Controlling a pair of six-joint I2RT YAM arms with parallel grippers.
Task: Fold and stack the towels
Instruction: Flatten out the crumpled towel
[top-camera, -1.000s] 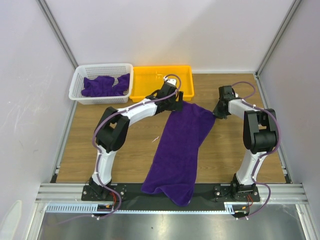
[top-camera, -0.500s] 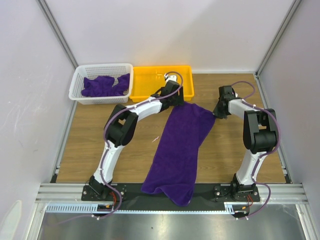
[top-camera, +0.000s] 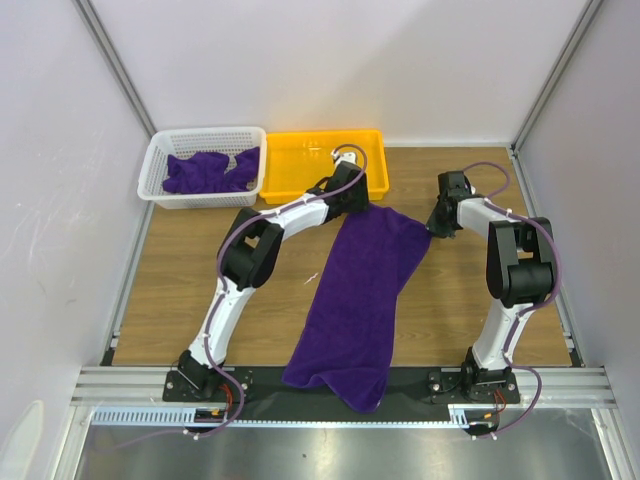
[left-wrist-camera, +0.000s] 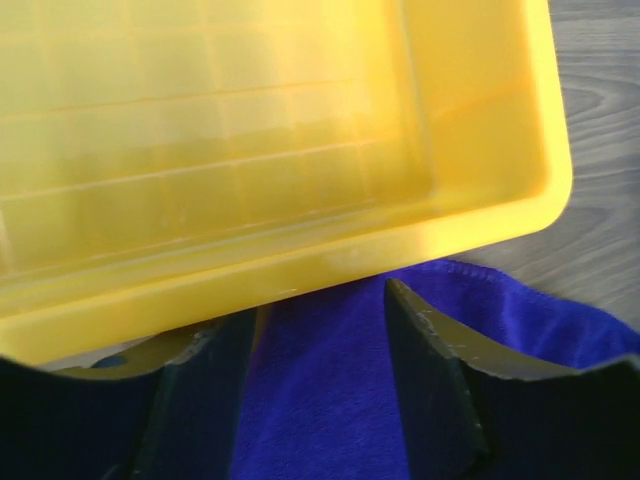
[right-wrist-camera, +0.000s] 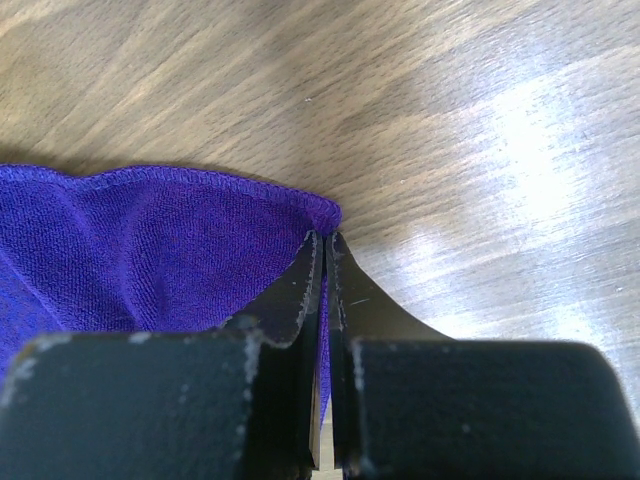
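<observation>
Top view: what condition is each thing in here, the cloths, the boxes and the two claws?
Spread towel: unfolded, lying lengthwise on the table, near end over the front edge.
Yellow tray: empty.
White basket: holds crumpled towels.
Left gripper: open, fingers astride the towel's far edge by the tray.
Right gripper: shut on the towel's far right corner.

No letters, numbers or signs to read anywhere. None on purple towel (top-camera: 365, 285), none on yellow tray (top-camera: 300, 165), none on white basket (top-camera: 205, 131). Robot arms plain too, no stickers or brand names clear enough to read.
</observation>
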